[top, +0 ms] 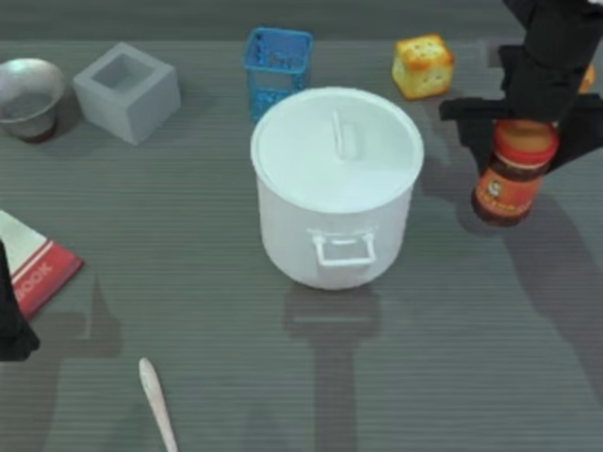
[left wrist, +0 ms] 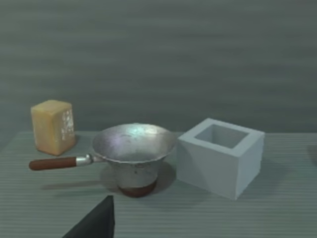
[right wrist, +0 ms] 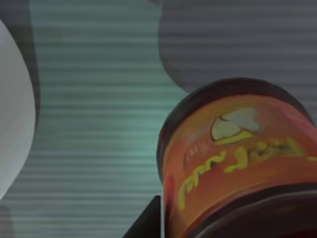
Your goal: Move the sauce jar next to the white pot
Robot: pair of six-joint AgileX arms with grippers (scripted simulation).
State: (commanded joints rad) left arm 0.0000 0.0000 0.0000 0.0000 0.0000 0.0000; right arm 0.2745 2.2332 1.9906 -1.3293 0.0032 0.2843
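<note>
White and lidded, the white pot (top: pixel 336 184) is set at the table's middle, with a blue basket (top: pixel 277 62) just behind it and a golden bread roll (top: pixel 423 65) toward the right. At the left a grey hollow cube (top: pixel 126 90) and a metal pan (top: pixel 28 93) are seen; the cube's cavity is shown bare in the left wrist view. The sauce jar (top: pixel 512 170) is held by the lid in the right gripper (top: pixel 524 122), right of the pot and apart from it; whether its base touches the table cannot be told. The left gripper (top: pixel 13 320) is cut off at the left edge, beside a red-and-white book (top: pixel 36 266), its fingers hidden. A pale spoon (top: pixel 157 405) lies near the front.
</note>
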